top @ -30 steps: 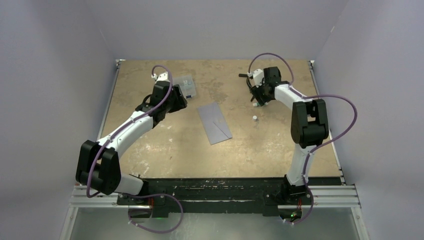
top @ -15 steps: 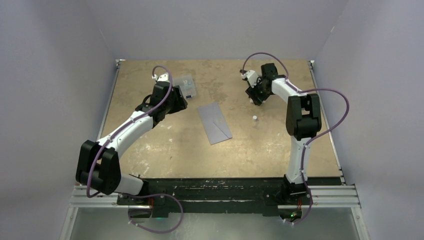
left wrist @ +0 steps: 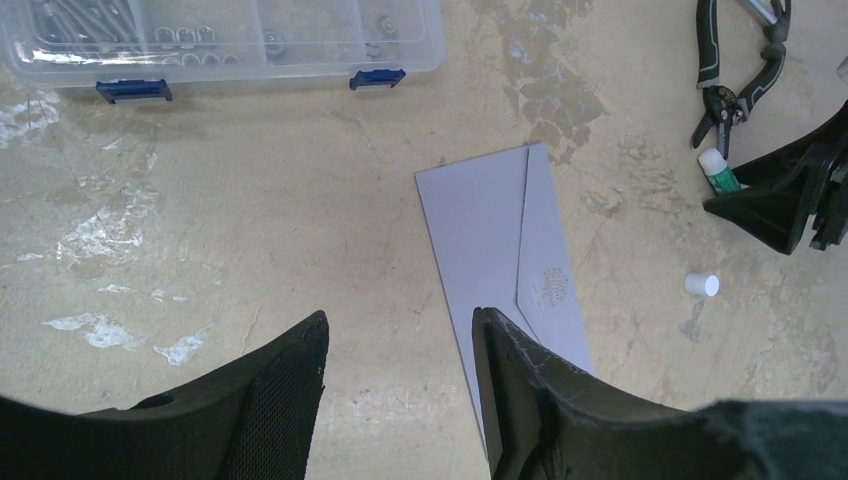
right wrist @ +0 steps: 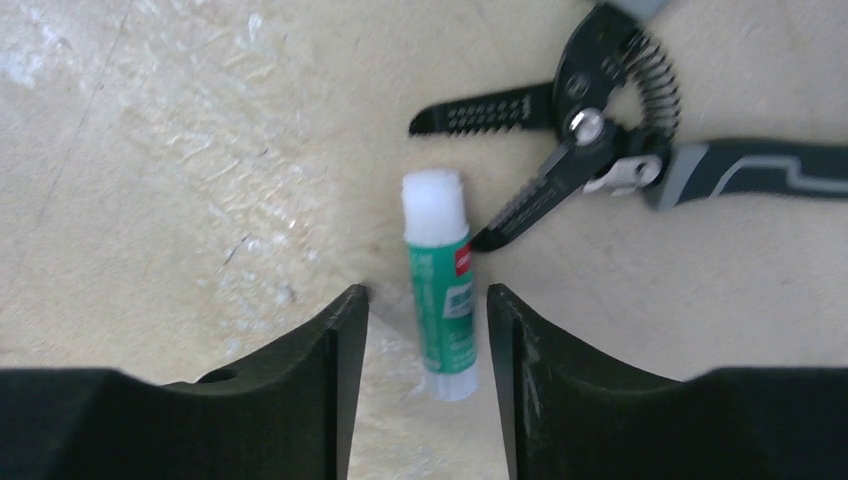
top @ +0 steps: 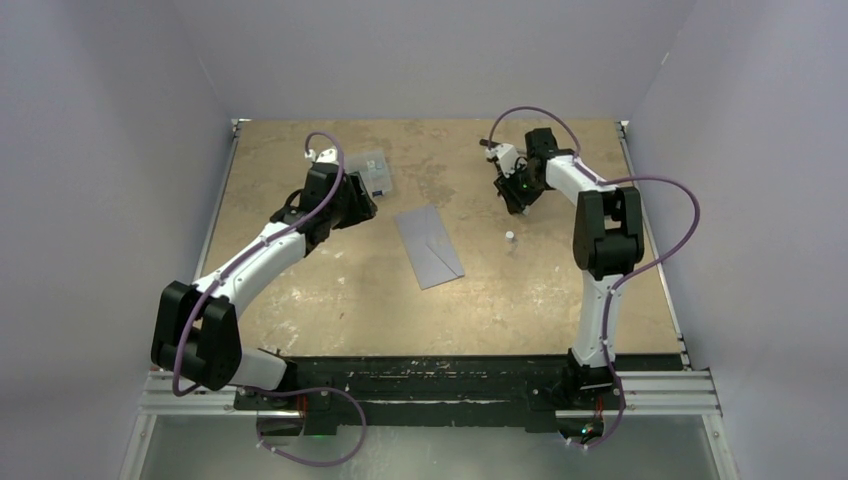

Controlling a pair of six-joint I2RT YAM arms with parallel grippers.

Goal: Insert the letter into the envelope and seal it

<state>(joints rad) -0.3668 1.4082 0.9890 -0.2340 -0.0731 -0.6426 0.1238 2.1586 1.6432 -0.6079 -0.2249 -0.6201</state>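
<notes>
The grey-lavender envelope (top: 428, 245) lies flat mid-table with its pointed flap folded down (left wrist: 500, 240). The letter is out of view. My left gripper (left wrist: 398, 325) hovers open over bare table off the envelope's far left corner, holding nothing. My right gripper (right wrist: 427, 295) is low at the far right (top: 515, 200). It is open, and its fingers straddle an uncapped green glue stick (right wrist: 440, 280) lying on the table, with a gap on each side. In the left wrist view the glue stick (left wrist: 716, 168) shows beside the right gripper.
Black-handled pliers (right wrist: 590, 150) lie just beyond the glue stick (left wrist: 740, 85). A small white cap (top: 510, 237) stands right of the envelope (left wrist: 702, 284). A clear plastic compartment box (left wrist: 220, 40) sits at the far left (top: 372, 172). Walls enclose the table.
My right arm has swung in and settled over the glue stick, and its jaws have narrowed around it. The left arm and the envelope have not moved.
</notes>
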